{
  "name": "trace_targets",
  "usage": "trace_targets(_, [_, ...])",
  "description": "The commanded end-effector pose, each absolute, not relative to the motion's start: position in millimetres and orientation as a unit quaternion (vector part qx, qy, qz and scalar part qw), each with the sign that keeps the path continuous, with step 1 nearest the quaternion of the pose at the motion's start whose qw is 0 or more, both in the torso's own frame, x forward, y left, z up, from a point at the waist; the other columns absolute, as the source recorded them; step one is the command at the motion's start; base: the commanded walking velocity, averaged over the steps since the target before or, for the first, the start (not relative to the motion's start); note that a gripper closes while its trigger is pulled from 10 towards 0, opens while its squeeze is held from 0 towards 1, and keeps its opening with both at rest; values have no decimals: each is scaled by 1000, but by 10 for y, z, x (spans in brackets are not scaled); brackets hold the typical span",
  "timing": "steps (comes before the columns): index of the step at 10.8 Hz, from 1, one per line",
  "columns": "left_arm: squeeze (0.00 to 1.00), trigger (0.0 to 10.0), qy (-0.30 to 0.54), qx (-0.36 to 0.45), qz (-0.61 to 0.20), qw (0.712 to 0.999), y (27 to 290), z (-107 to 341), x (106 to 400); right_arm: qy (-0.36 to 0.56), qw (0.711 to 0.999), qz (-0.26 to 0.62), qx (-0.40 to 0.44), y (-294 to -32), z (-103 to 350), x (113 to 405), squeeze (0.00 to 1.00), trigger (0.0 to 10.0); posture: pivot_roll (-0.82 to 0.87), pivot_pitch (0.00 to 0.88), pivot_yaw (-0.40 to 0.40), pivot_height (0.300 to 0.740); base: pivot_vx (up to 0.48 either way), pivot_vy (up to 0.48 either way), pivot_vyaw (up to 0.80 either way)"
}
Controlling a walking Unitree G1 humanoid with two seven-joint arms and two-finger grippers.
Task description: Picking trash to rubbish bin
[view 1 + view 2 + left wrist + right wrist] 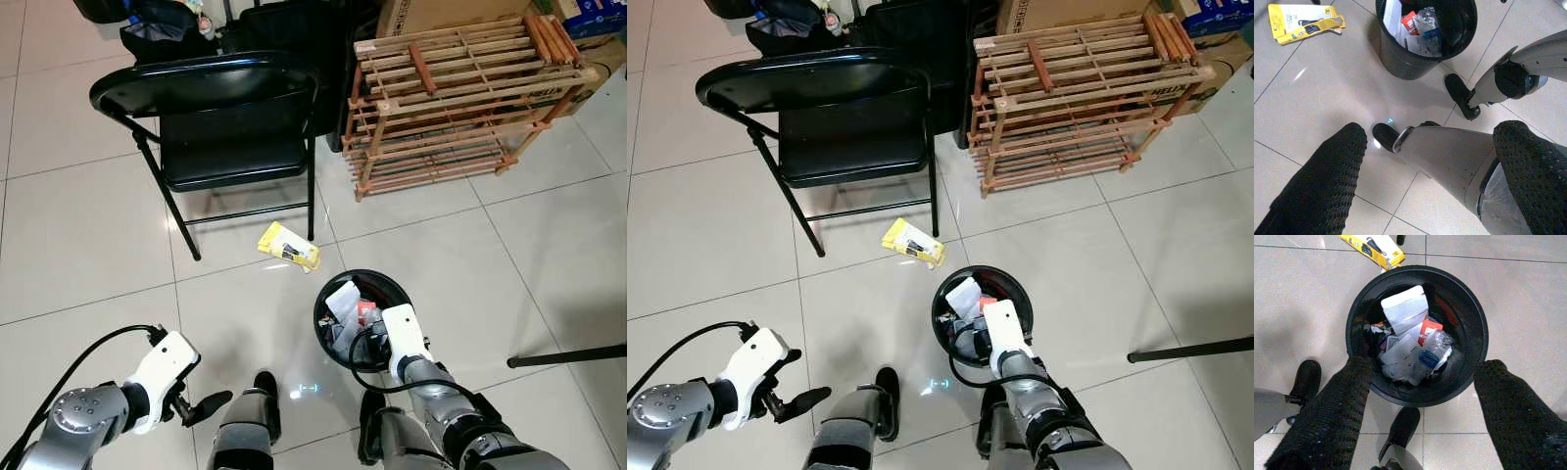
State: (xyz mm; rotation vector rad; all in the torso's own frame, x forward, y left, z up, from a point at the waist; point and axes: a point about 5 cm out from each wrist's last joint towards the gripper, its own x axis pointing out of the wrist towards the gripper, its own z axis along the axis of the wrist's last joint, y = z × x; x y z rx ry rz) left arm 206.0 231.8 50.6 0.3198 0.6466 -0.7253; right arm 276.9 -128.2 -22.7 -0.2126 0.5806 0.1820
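Right gripper (1418, 416) spread empty above the black rubbish bin (326, 333), left gripper (1425, 171) likewise spread low by the legs; next, likely, reaching for the yellow package (288, 245) on the floor beside the bin.

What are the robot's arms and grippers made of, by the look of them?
Both arms are silver metal with white casings at the wrist and black cables looping along them. The left gripper and right gripper each end in two long black fingers with a dimpled, textured surface.
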Motion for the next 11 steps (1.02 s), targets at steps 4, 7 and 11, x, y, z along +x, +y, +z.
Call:
trace_targets(4, [0, 10000, 324, 150, -345, 868, 2330, 413, 2027, 288, 950, 77, -90, -1369, -283, 2693, 1000, 10000, 342, 356, 2, 740, 0, 0, 0])
trace_targets(7, [0, 10000, 308, 150, -339, 876, 2264, 383, 2122, 224, 971, 45, -66, -1508, -149, 2769, 1000, 10000, 300, 303, -9, 740, 0, 0, 0])
trace_targets(11, [0, 10000, 256, 158, -311, 901, 2133, 351, 2407, 84, 996, 15, -28, -1531, 201, 2794, 1000, 10000, 230, 205, -11, 740, 0, 0, 0])
